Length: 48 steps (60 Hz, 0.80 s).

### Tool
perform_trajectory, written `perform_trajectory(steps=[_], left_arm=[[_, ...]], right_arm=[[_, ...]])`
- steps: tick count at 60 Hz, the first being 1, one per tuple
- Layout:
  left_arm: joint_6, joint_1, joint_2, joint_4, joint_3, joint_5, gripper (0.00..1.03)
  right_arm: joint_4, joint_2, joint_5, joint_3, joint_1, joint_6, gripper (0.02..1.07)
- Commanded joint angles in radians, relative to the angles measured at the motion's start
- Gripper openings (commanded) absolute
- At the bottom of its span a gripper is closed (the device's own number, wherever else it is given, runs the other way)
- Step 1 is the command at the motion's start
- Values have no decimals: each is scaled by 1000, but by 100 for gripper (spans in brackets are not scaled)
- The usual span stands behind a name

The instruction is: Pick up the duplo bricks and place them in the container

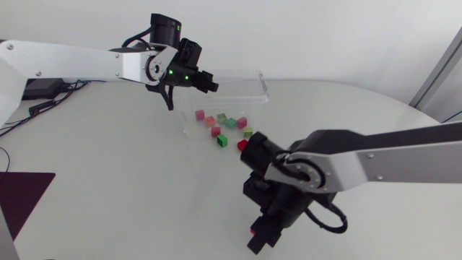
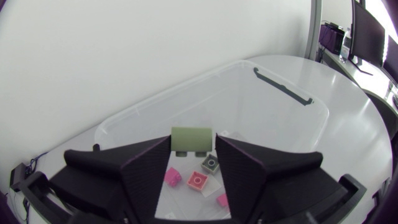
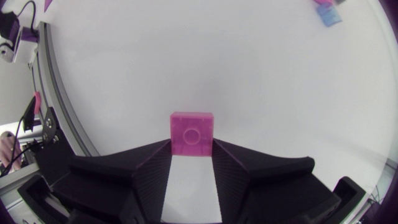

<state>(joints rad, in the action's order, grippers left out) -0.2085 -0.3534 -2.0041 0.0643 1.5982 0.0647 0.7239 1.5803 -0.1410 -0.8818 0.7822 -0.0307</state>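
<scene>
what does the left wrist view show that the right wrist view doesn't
Only the left wrist view: the clear container below, loose bricks on its floor, and a green brick held over it. Only the right wrist view: a pink brick in the grip and a blue brick far ahead. Both: the white table and a black hand shut on one brick, the left hand and the right hand.
</scene>
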Motion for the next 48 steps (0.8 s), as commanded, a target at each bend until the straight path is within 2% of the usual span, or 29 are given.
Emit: perform_trajectory(steps=[1, 7, 18, 30, 39, 48], left_arm=[[23, 13, -25, 28, 57, -8, 87], [21, 17, 8, 48, 43, -8, 98], [15, 34, 97, 52, -18, -6, 99], [-34, 17, 258, 38, -169, -3, 99], [-88, -19, 338, 66, -264, 4, 98], [-135, -39, 377, 97, -353, 53, 98]], right_arm=[[37, -63, 7, -55, -63, -32, 32], [68, -103, 1, -112, -129, -69, 32], [106, -123, -17, -243, -221, -98, 32], [92, -80, -22, -408, -281, -100, 32], [28, -8, -22, -517, -314, -86, 32], [-30, 99, -19, -635, -340, -74, 32]])
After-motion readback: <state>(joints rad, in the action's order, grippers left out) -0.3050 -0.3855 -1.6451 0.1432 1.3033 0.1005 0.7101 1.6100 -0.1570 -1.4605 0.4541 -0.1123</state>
